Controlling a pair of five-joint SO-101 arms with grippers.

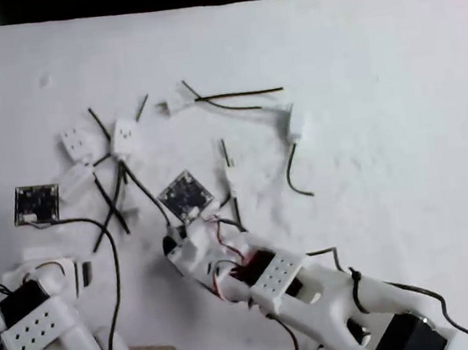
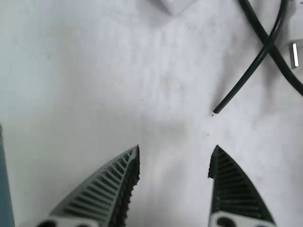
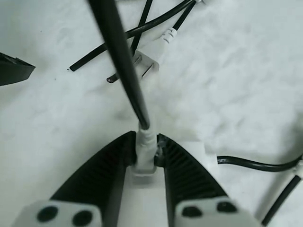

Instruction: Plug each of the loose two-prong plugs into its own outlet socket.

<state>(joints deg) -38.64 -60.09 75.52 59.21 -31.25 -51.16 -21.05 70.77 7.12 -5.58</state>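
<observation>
Jaws of the left gripper [image 2: 174, 158] were held apart, empty. Farther right, a white plug [image 3: 144, 160] was clamped in the right gripper [image 3: 146, 138], low over the table [image 1: 376, 81]. Transport was judged over, the plug being fitted into an outlet socket [image 1: 124, 135]; release would be required next.

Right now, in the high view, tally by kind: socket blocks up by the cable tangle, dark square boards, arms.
Socket blocks: 2
Dark square boards: 2
Arms: 2
Total: 6
</observation>
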